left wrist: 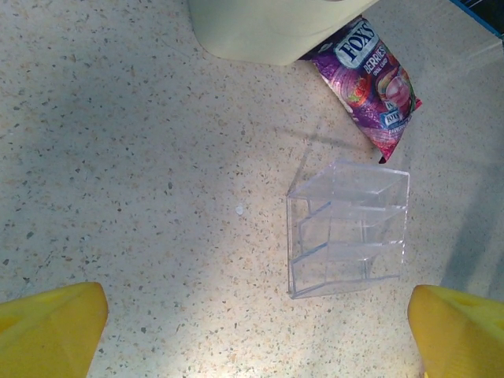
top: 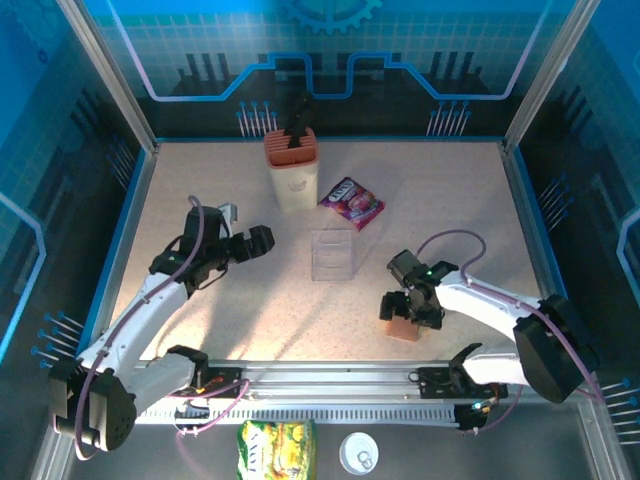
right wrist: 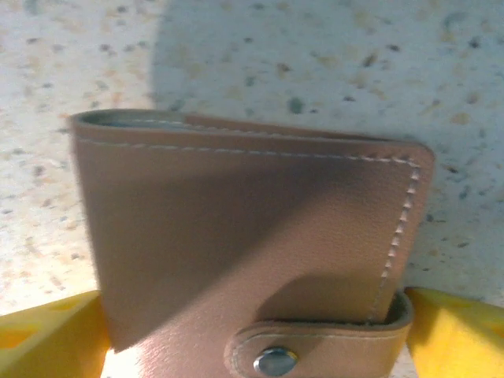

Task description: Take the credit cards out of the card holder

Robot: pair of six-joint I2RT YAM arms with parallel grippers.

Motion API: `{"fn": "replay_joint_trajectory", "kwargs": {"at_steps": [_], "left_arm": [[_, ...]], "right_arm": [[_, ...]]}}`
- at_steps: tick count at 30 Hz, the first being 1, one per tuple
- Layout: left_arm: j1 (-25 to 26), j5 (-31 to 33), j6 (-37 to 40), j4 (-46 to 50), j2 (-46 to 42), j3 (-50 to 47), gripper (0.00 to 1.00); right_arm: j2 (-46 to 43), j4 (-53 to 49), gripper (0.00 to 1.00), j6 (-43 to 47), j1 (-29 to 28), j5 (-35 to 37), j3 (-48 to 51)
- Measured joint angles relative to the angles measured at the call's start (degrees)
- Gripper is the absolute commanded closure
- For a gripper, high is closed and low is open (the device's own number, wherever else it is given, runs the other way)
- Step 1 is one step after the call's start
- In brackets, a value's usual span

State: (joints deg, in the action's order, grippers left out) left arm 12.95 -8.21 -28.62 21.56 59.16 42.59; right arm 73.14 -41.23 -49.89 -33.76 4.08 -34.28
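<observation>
On the speckled tabletop [top: 450, 200], left tool [top: 261, 241] gapes; right tool [top: 407, 311] gapes astride the card holder [right wrist: 252, 228].

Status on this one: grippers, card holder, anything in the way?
Left gripper open, moving slowly by clear box. Right gripper jaws flank holder, grip unclear. Holder snapped shut. Nothing blocking.

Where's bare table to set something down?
Free: near centre, between clear box and base rail; left far corner, beyond left gripper. Crowded: back centre, where cream container, snack packet and box cluster; card holder under right gripper.
</observation>
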Motion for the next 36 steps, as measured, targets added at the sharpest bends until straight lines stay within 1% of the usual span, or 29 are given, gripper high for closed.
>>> {"fn": "replay_joint_trajectory", "kwargs": {"at_steps": [4, 9, 16, 20, 23, 28, 32, 36], "left_arm": [[0.7, 0.4, 0.0, -0.1, 0.0, -0.3, 0.01], [1.3, 0.4, -1.4, -0.3, 0.0, -1.4, 0.01], [3.3, 0.8, -4.3, -1.1, -0.4, -3.9, 0.01], [4.5, 1.0, -6.3, -1.3, -1.4, -5.9, 0.01], [5.9, 1.3, -7.9, -1.4, -2.1, -6.8, 0.01], [9.8, 1.5, -10.4, -1.7, -3.1, -7.6, 0.01], [13.3, 1.5, -12.4, -2.7, -2.5, -8.4, 0.01], [16.1, 1.8, -15.3, -4.5, -1.8, -10.1, 0.03]], "right_arm": [[-0.7, 0.1, 0.16, -0.7, -0.3, 0.2, 0.1], [-0.8, -0.1, 0.19, -0.7, -0.9, 0.5, 0.0], [0.8, -1.2, 0.20, -0.7, -5.0, 1.3, -4.3], [5.3, -1.1, 0.20, -1.2, -9.4, 1.5, -9.5], [9.8, -0.8, 0.20, -2.1, -13.8, 1.5, -14.1], [18.1, 0.7, 0.17, -3.3, -20.2, 1.4, -22.3], [24.8, 2.4, 0.17, -3.8, -23.1, 1.4, -27.4], [28.6, 3.9, 0.17, -4.2, -24.1, 1.4, -29.1]]}}
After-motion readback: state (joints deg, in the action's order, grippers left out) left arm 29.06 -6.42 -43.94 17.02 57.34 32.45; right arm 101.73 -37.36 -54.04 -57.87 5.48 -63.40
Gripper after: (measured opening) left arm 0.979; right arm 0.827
